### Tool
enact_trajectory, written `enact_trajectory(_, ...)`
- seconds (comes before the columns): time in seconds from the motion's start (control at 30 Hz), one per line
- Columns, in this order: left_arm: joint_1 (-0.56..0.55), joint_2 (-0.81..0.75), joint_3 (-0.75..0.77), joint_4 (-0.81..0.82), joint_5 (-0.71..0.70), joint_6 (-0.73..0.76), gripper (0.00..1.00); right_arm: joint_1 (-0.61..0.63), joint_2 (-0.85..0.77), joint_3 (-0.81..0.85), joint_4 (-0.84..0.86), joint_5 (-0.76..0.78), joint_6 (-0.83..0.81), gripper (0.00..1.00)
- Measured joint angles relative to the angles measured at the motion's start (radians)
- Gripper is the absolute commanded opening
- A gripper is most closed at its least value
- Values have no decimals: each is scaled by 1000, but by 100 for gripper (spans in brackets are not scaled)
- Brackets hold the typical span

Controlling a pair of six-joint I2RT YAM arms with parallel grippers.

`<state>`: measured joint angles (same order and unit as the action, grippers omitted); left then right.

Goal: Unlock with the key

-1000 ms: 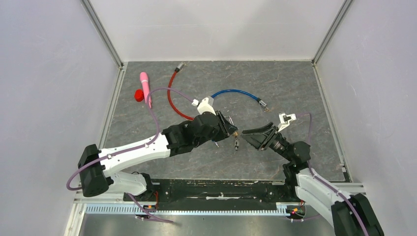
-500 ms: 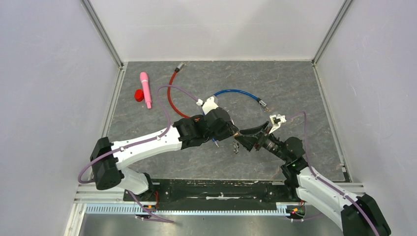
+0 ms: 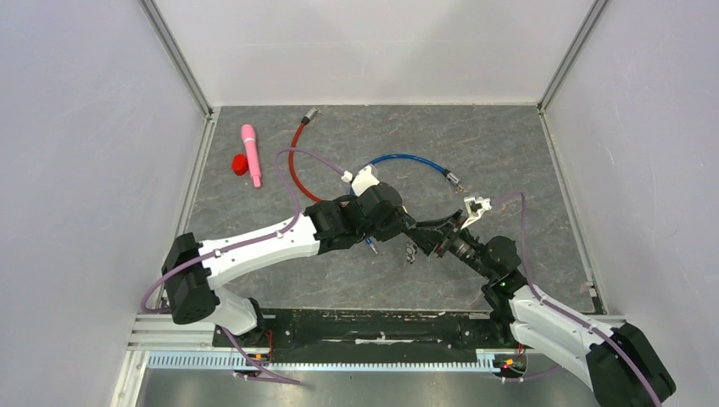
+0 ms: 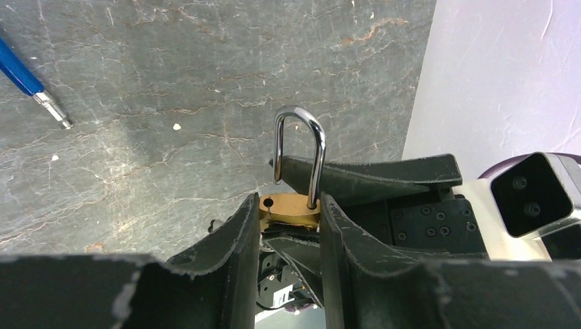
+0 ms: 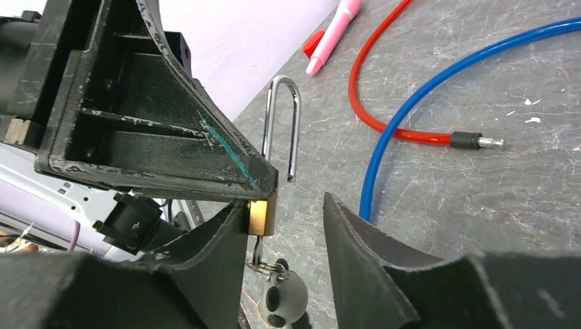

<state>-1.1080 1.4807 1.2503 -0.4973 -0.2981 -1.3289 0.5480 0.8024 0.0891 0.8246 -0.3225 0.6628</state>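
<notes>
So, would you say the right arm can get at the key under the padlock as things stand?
Probably yes: the left gripper clamps the padlock by its brass body, so the key hangs exposed below, and the right gripper has its jaws open either side of it, nothing between.

The padlock (image 4: 290,208) is clamped in the left gripper (image 3: 405,227), with the right gripper (image 5: 282,202) set just right of it. Behind them the left cable (image 3: 292,165) and right cable (image 3: 407,158) are laid. Farther left, a pen (image 3: 251,154) is placed, a cap (image 3: 240,164) just beside it.
</notes>
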Motion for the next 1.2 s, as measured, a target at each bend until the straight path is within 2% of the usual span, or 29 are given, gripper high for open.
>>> enact_trajectory(0.1, 3, 2, 0, 5, 2, -4, 7, 6, 11, -2, 29, 8, 10, 29)
enact_trajectory(0.13, 4, 3, 0, 9, 1, -6, 9, 7, 14, -2, 39, 8, 18, 22)
enact_trajectory(0.2, 6, 6, 0, 17, 1, -7, 15, 10, 18, -4, 57, 6, 27, 2)
enact_trajectory(0.23, 7, 7, 0, 20, 2, -8, 21, 11, 19, -4, 64, 10, 26, 0)
enact_trajectory(0.33, 8, 7, -3, 24, 2, -8, 37, 11, 24, -13, 79, 12, 28, 0)
enact_trajectory(0.47, 29, 7, -27, 47, 38, -7, 45, 11, 23, -26, 80, 12, 28, 0)
enact_trajectory(0.8, 148, -23, -100, 142, 207, -7, 47, 8, 19, -39, 68, 9, 20, 0)
enact_trajectory(1.03, 180, -23, -100, 150, 292, -7, 46, 6, 19, -39, 49, -12, -1, 0)
enact_trajectory(1.2, 181, -8, -98, 181, 346, -5, 39, 6, 43, -39, 50, -48, 3, 0)
